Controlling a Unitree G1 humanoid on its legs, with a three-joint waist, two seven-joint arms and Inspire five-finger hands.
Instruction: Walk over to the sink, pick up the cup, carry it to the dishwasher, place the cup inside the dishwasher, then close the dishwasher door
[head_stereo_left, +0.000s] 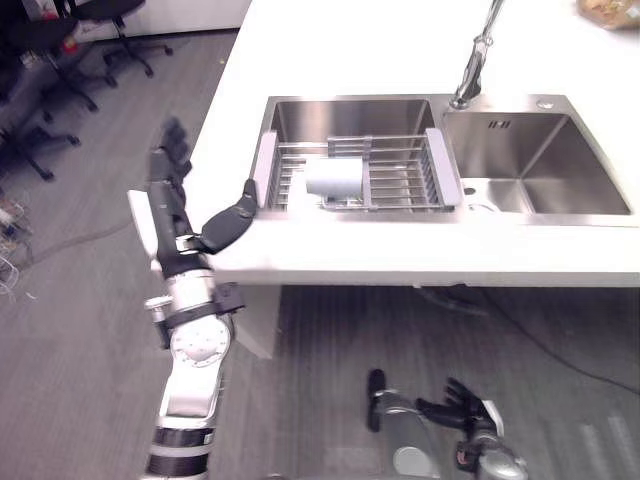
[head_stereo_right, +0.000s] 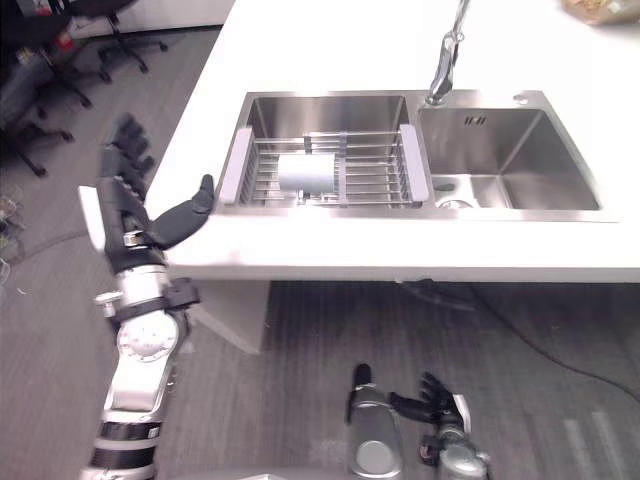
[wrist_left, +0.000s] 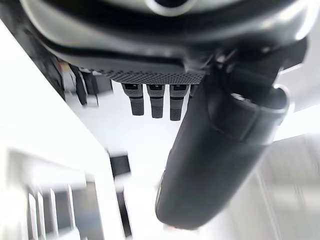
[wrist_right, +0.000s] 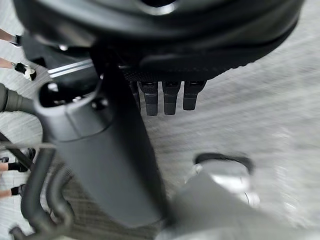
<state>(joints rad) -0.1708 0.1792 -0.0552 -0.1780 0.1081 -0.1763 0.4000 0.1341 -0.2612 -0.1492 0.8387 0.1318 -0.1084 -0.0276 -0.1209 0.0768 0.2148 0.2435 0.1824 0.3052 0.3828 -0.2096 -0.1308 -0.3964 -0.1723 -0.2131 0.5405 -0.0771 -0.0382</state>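
The cup (head_stereo_left: 335, 178) lies on its side on a wire rack (head_stereo_left: 400, 175) that bridges the left basin of the sink (head_stereo_left: 345, 115), and neither hand has it. The left hand (head_stereo_left: 168, 208) is raised beside the left end of the white surface (head_stereo_left: 400, 45). Its fingers (head_stereo_left: 174, 140) are straight and empty, and its thumb (head_stereo_left: 232, 222) reaches over the front corner of the surface, very close to it or perhaps touching; I cannot tell which. The right hand (head_stereo_left: 465, 408) hangs low above the floor (head_stereo_left: 560, 360), with fingers relaxed and apart, holding nothing. I think the first danger is this corner: if the left hand goes straight toward the cup at this height, the thumb or the wrist may knock against the edge. The second danger is the pale end piece (head_stereo_left: 265, 168) of the rack, which stands between the hand and the cup; a push on it may slide the whole rack along the basin rims. The third is the cup itself: it is round and lying down, so a touch from one side may roll it on the wires away from the fingers, or off the rack into the basin. The faucet (head_stereo_left: 475, 60) is well apart and seems no trouble.
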